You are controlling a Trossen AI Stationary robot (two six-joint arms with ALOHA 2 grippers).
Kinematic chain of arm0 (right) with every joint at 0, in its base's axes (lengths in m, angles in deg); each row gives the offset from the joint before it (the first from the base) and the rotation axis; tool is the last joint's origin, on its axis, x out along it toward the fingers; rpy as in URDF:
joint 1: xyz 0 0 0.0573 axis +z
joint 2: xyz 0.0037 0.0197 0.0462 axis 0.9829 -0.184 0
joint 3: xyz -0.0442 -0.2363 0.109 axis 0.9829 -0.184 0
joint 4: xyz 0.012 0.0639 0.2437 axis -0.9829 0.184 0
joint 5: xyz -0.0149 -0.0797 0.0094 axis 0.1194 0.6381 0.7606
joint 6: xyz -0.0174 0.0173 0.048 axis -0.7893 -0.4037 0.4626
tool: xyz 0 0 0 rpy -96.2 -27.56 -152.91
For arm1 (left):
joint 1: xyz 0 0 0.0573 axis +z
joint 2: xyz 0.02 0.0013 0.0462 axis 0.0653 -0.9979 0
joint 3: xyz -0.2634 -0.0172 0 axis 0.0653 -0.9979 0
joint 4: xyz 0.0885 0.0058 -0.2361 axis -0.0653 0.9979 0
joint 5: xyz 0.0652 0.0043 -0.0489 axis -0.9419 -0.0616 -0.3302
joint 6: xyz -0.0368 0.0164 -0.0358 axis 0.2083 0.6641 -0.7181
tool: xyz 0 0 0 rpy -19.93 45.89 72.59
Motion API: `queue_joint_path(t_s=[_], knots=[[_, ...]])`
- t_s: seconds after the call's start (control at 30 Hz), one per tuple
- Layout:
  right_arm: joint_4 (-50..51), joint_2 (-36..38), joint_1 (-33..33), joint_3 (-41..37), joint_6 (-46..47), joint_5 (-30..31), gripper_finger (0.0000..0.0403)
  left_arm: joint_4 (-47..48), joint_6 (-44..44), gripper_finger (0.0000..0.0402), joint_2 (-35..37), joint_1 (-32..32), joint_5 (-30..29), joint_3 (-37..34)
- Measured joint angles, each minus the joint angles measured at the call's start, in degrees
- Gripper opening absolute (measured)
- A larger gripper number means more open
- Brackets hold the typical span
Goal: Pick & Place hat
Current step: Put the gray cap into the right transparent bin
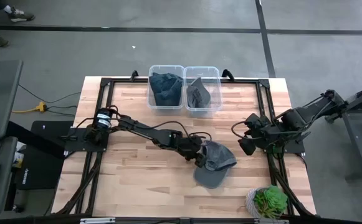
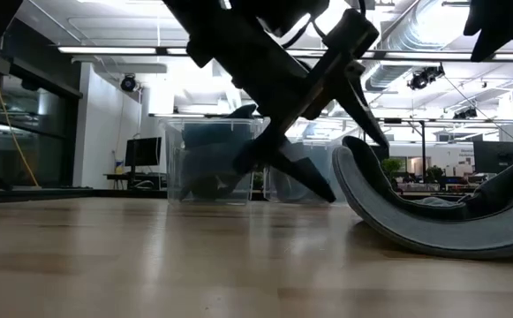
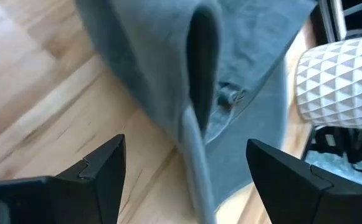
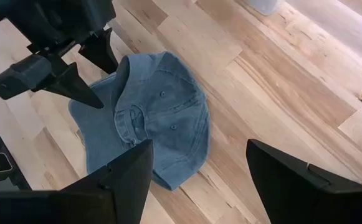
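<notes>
Hat at the centre of things on the worktop [image 1: 137,124], jaws closing in from its left.

The hat [image 1: 215,163] lies flat on the worktop, and everything reads off it: the left gripper [image 1: 200,159] sits at the hat's left edge, jaws spread either side of its rim; the right gripper [image 1: 245,147] hangs just to the hat's right, apart from it; two bins [image 1: 184,87] stand side by side well behind the hat at the far edge, each with cloth inside; the potted plant [image 1: 268,201] sits near the hat, in front and to its right.

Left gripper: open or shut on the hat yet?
Open. The left gripper has its fingers spread either side of the blue hat, which lies on the table.
</notes>
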State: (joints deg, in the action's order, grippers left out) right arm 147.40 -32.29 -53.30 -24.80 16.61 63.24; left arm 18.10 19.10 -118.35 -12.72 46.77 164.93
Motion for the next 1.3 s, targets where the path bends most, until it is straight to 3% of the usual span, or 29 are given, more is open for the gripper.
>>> queue_joint_path(t_s=[0.97, 1.3], knots=[[0.1, 0.0, 0.1, 0.0, -1.4, 2.2, 0.0251, -2.1, 1.9, 0.0275, 0.0, 2.6, 2.7, 0.1], [0.2, 0.0, 0.1, 0.0, -1.6, 2.4, 0.0251, -3.4, 0.1, 0.0275, -3.0, 2.1, 6.6, 0.3]])
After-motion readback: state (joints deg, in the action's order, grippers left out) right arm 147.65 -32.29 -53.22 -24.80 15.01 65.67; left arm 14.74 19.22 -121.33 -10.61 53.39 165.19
